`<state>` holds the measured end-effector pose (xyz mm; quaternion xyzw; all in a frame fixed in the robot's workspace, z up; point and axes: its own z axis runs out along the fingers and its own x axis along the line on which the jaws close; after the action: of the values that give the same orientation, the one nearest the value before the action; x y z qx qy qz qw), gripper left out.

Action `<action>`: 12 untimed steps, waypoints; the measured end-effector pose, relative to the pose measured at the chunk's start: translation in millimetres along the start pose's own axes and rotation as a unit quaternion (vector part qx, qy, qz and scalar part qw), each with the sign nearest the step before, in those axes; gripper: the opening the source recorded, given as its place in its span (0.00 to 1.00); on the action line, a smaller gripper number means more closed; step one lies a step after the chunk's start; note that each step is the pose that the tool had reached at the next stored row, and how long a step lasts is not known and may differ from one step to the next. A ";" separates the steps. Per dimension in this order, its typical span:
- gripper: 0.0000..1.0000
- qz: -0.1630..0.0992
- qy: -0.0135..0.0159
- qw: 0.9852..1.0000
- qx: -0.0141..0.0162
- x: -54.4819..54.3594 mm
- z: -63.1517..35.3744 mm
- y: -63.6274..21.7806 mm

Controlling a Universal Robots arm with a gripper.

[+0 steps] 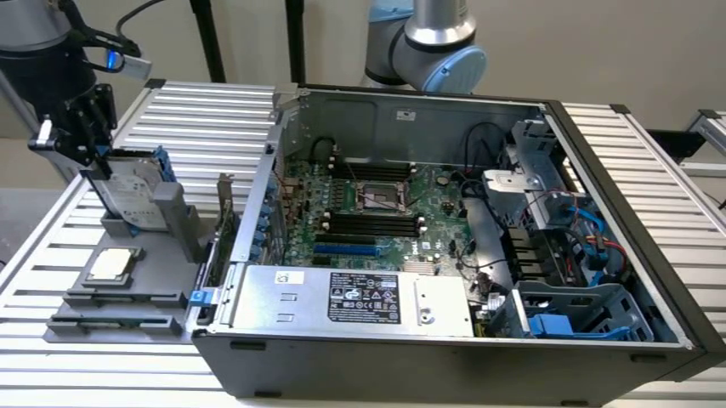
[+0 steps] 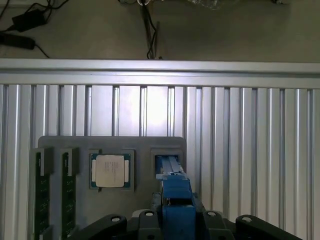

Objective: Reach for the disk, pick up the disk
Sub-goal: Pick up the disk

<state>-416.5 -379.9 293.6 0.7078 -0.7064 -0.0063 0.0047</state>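
Disk (image 1: 132, 192) stands upright in grey holder (image 1: 170, 217) slot on counter (image 1: 635, 153), exterior view's left. Fingers (image 2: 145, 226) clenched on its blue carrier. Pick-up step, I judge; lift needs straight pull clear of slot.

No legible text; power-supply label (image 1: 365, 297) unreadable.

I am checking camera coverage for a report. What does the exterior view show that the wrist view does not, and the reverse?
The exterior view adds the open computer case, its motherboard and the silver box with a black label. The wrist view adds the floor beyond the table, with a black adapter and cables. Both share the gripper at the top of the upright disk, the square chip, the grey tray and the slatted table.
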 end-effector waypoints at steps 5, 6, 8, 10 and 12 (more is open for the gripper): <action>0.33 0.003 0.000 1.000 0.001 1.2 -0.1 -0.1; 0.33 0.004 0.000 1.000 0.001 1.3 -0.2 -0.1; 0.33 0.004 0.000 1.000 0.002 1.4 -0.3 -0.1; 0.33 0.004 -0.001 1.000 0.002 1.4 -0.5 -0.1; 0.33 0.004 -0.001 1.000 0.002 1.4 -1.4 0.0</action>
<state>-416.5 -381.3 295.0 0.7052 -0.7089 -0.0059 0.0026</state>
